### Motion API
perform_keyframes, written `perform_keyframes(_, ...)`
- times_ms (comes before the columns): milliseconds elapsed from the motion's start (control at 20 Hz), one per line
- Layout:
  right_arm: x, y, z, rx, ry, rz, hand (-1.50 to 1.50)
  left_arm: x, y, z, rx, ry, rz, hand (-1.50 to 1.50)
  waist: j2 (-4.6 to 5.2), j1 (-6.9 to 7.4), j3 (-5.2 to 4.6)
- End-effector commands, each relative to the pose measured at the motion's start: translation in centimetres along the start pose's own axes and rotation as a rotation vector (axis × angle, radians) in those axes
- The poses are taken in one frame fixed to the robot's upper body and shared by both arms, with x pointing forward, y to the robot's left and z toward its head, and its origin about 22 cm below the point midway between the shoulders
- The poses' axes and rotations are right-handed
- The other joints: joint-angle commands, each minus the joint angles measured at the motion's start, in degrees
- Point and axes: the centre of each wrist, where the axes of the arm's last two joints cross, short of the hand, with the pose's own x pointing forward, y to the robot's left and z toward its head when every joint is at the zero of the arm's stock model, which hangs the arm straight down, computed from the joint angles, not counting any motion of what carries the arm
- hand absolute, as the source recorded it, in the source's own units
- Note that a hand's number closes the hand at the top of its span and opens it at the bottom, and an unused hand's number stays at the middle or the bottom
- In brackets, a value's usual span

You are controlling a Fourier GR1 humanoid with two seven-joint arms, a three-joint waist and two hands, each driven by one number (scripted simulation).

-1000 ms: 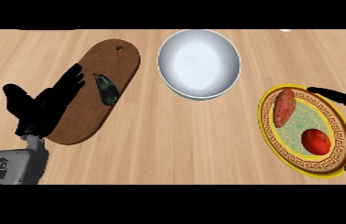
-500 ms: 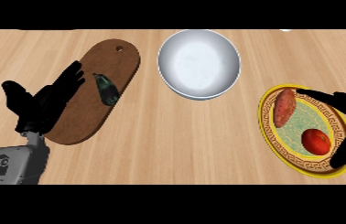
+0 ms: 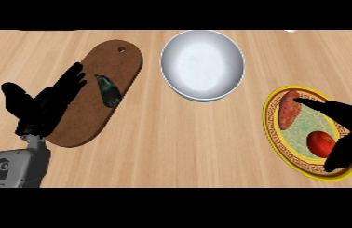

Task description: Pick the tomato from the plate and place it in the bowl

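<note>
A red tomato (image 3: 320, 143) lies on the yellow-rimmed plate (image 3: 270, 129) at the right, beside a reddish sweet potato (image 3: 288, 110). My right hand (image 3: 338, 113) comes in from the right edge over the plate, open. One finger stretches above the tomato towards the sweet potato, and the thumb (image 3: 340, 153) sits just right of the tomato. The tomato rests in the gap between them, with nothing curled round it. The white bowl (image 3: 203, 64) stands at the top centre with nothing in it. My left hand (image 3: 43, 106) rests open at the far left.
A brown oval cutting board (image 3: 89, 115) lies at the left with a small dark eggplant (image 3: 109, 91) on it, partly under my left hand. Bare wooden counter (image 3: 186, 143) stretches between the board, the bowl and the plate.
My right hand has come further in from the right edge over the plate, its finger and thumb now flanking the tomato. The left hand has not moved.
</note>
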Motion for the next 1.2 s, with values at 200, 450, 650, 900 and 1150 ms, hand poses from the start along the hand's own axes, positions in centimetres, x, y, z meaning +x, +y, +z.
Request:
perform_keyframes(200,-0.6,1.3,-0.8,0.012,0.019,-0.007,-1.50,1.0,2.0,-1.0,-0.001,-0.019,-0.010,0.00,-0.02,-0.24,-0.02)
perform_keyframes(450,-4.0,4.6,-3.5,0.039,0.028,-0.005,-1.50,-1.7,0.8,-0.5,-0.015,0.004,0.002,0.00,0.14,0.00,0.01)
perform_keyframes(650,-2.1,4.0,-3.1,0.046,0.028,0.009,-1.50,0.8,-0.4,-2.1,0.000,0.003,-0.011,0.00,0.01,-0.33,-0.01)
perform_keyframes(900,-4.7,4.4,-4.3,-0.056,-0.050,-0.003,1.50,0.3,0.8,0.3,0.002,0.001,0.008,0.00,0.08,0.34,0.04)
perform_keyframes(1150,-2.2,2.2,-5.5,-0.058,-0.051,-0.007,1.50,0.5,-0.5,0.6,-0.011,0.004,-0.009,0.00,-0.02,0.38,0.01)
